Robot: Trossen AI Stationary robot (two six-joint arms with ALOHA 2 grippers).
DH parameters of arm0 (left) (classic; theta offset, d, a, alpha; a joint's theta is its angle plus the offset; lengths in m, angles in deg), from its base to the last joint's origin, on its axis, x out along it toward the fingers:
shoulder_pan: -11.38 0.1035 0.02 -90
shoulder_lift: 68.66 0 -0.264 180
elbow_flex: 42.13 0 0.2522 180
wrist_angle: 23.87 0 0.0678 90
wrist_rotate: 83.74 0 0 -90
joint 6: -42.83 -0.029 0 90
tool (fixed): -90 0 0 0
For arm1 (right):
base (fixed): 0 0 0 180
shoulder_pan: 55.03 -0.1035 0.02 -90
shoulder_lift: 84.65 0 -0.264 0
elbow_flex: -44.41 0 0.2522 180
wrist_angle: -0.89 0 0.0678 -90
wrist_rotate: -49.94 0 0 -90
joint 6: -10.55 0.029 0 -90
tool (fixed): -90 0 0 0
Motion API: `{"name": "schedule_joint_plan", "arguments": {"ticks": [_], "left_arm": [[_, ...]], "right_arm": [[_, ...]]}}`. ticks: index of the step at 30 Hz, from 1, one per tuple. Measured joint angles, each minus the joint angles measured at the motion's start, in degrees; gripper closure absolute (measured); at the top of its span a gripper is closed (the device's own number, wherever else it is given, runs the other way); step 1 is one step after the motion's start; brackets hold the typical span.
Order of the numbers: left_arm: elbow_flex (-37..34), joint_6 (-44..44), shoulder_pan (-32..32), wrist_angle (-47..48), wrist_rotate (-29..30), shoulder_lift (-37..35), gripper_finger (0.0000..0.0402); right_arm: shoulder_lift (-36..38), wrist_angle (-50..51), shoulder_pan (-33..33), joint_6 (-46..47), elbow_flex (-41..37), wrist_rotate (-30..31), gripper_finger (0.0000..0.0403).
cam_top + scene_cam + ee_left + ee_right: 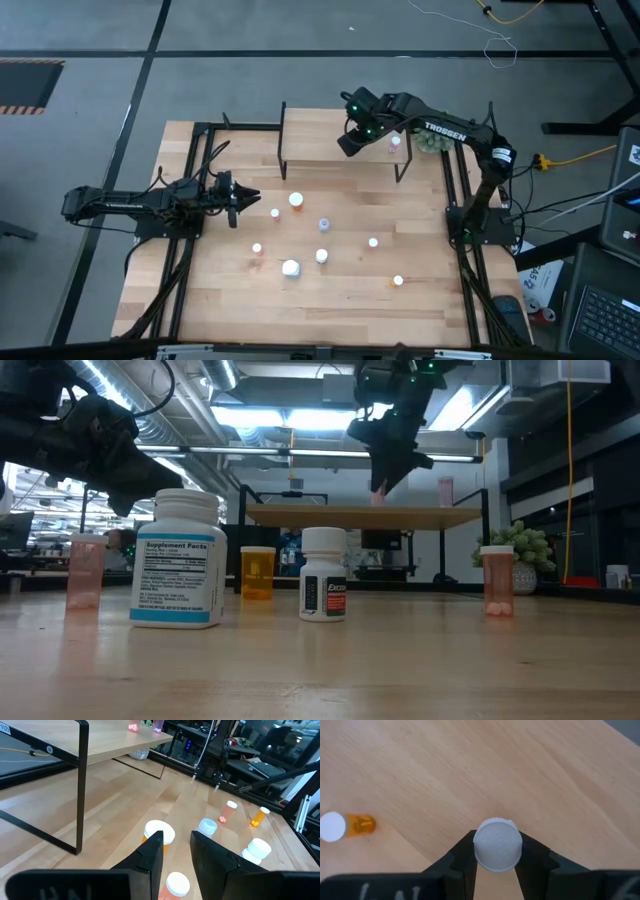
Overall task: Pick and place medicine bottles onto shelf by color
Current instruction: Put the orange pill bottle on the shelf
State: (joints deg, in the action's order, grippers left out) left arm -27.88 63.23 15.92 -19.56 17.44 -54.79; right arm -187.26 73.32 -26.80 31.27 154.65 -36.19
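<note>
My right gripper point(350, 140) hangs over the shelf point(320, 150), a light-wood board on black legs at the table's far side, shut on a small pink medicine bottle point(378, 492) with a white cap. Another pink bottle point(395, 143) stands on the shelf's right part. Several more bottles stand on the table, among them an orange one point(297, 200), a bluish one point(324, 224) and a big white one point(290, 268). My left gripper point(245, 195) waits level at the table's left, open, with nothing between its fingers point(152, 852). My right gripper pinches the bottle's white cap point(497, 844) between its two fingers, one on each side of the cap. The fingers slant down from above. The bottle stands upright below them, its pink body point(378, 492) down on the shelf board.
A green bushy plant point(430, 140) stands by the shelf's right end. Black frame rails point(455, 200) run along the table's left and right sides. An orange bottle point(347, 826) shows on the wood below my right gripper. Bare wood lies along the near edge point(330, 320).
</note>
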Motion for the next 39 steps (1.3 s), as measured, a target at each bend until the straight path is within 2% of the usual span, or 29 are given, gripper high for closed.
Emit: {"name": "schedule_joint_plan", "arguments": {"ticks": [14, 24, 39], "left_arm": [[0.0, 0.0, 0.0, 0.0, 0.2, 0.0, 0.0308], [0.0, 0.0, 0.0, 0.0, 0.2, 0.0, 0.0308], [0.0, 0.0, 0.0, 0.0, 0.2, 0.0, 0.0308]], "right_arm": [[-0.1, -0.4, 0.0, -1.7, 0.1, 1.5, 0.0290], [-0.3, 0.1, 0.0, -1.7, 0.1, 1.5, 0.0250], [0.0, -1.1, 0.0, -1.7, 0.5, 1.5, 0.0222]]}}
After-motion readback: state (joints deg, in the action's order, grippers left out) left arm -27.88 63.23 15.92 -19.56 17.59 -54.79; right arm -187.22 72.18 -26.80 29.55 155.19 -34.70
